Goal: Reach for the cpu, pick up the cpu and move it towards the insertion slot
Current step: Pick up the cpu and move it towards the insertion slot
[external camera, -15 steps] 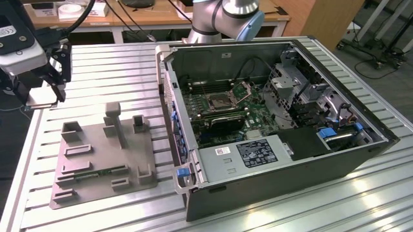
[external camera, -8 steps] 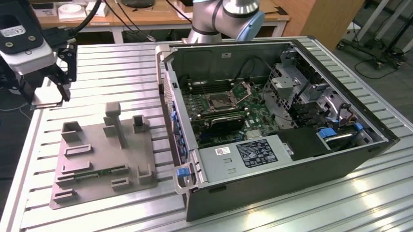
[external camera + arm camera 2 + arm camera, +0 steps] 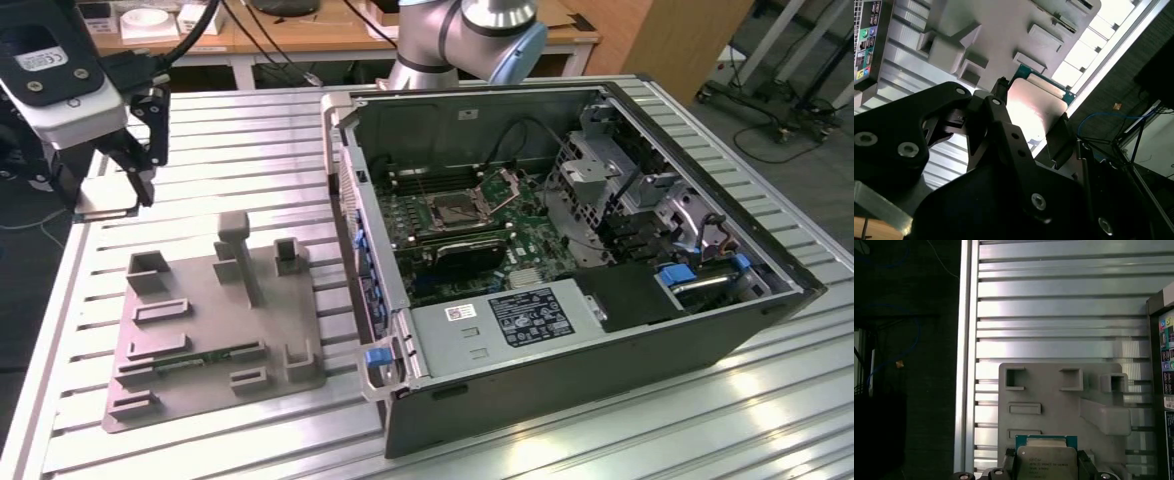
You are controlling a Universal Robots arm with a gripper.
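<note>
one cpu [image 3: 1046, 463], gripped by its two side edges between the closed jaws, grey tray [image 3: 1054, 402] beyond it

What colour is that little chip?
The cpu is silver-grey, green-rimmed; clearest in the first wrist view.

End effector [image 3: 110, 203] with cpu [image 3: 107, 211], well apart from insertion slot [image 3: 455, 209]

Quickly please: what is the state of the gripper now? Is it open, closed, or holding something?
Gripper: closed, holding the cpu with one finger on each of two opposite edges.
</note>
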